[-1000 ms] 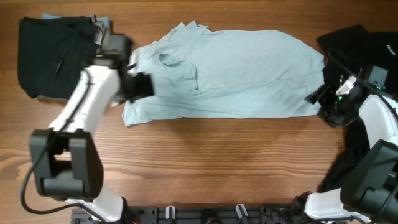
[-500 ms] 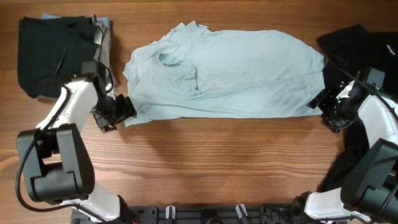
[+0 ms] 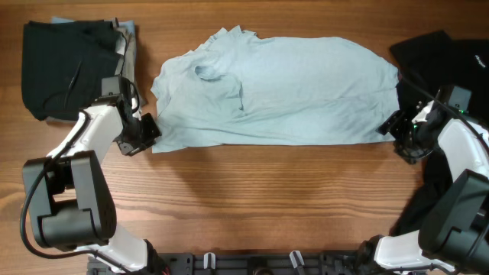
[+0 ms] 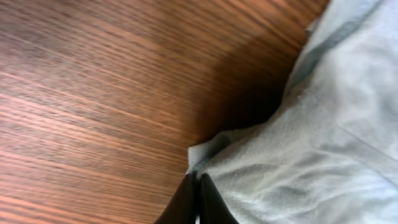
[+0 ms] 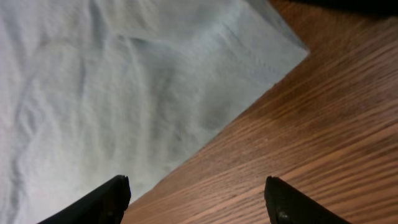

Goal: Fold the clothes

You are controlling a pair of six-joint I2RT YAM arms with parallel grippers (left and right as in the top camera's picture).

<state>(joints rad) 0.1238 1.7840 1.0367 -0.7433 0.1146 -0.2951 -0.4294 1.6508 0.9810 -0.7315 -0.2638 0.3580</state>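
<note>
The pale light-blue T-shirt (image 3: pixel 283 88) lies spread flat across the back half of the wooden table, neck to the left. My left gripper (image 3: pixel 147 131) is at the shirt's front-left corner. In the left wrist view its fingers (image 4: pixel 211 202) are pressed together on that corner of the T-shirt (image 4: pixel 323 143). My right gripper (image 3: pixel 394 130) is open at the shirt's front-right corner. In the right wrist view that gripper (image 5: pixel 196 190) straddles the hem edge of the shirt (image 5: pixel 124 81) and bare wood, holding nothing.
A black garment (image 3: pixel 65 69) lies folded at the back left on a grey-blue piece (image 3: pixel 127 38). Another black garment (image 3: pixel 432 53) sits at the right edge under the right arm. Bare wood table (image 3: pixel 267 198) fills the front.
My left arm has drawn back off the shirt to its front-left corner and its jaws have closed there. The right gripper has shifted slightly toward the front-right corner.
</note>
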